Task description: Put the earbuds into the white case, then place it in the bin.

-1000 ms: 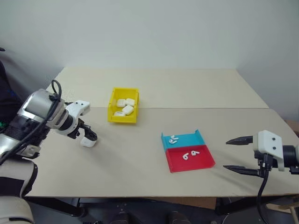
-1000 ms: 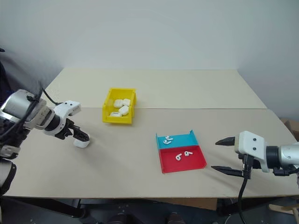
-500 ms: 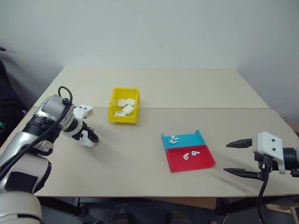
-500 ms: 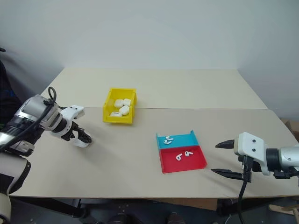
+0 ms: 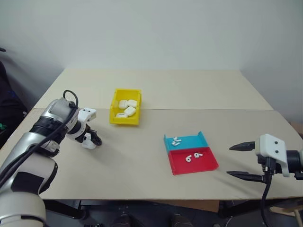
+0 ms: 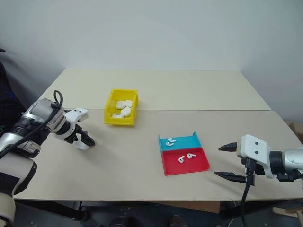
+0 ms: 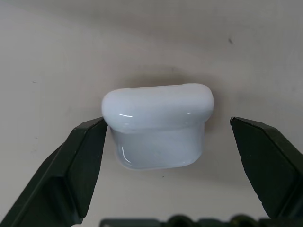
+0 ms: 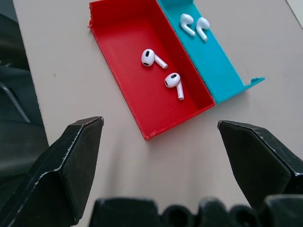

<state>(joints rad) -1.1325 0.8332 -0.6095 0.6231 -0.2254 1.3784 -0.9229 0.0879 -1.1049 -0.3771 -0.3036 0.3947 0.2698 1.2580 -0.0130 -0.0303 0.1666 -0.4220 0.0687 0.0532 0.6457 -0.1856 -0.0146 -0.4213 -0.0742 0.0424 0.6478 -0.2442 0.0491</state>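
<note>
Since a second ago the left gripper (image 5: 90, 141) has come down over the white case (image 7: 157, 125) near the bench's left edge, so a grasp looks imminent. Its fingers stand spread, one pad touching the case's side, the other apart from it. The right gripper (image 5: 239, 161) waits with fingers wide near the right edge, beside the tray (image 8: 124, 35) holding the earbuds (image 8: 153, 57). The bin (image 5: 125, 118) sits farther back.

No legible text, label, brand, number or sign appears on any object in these views.
</note>
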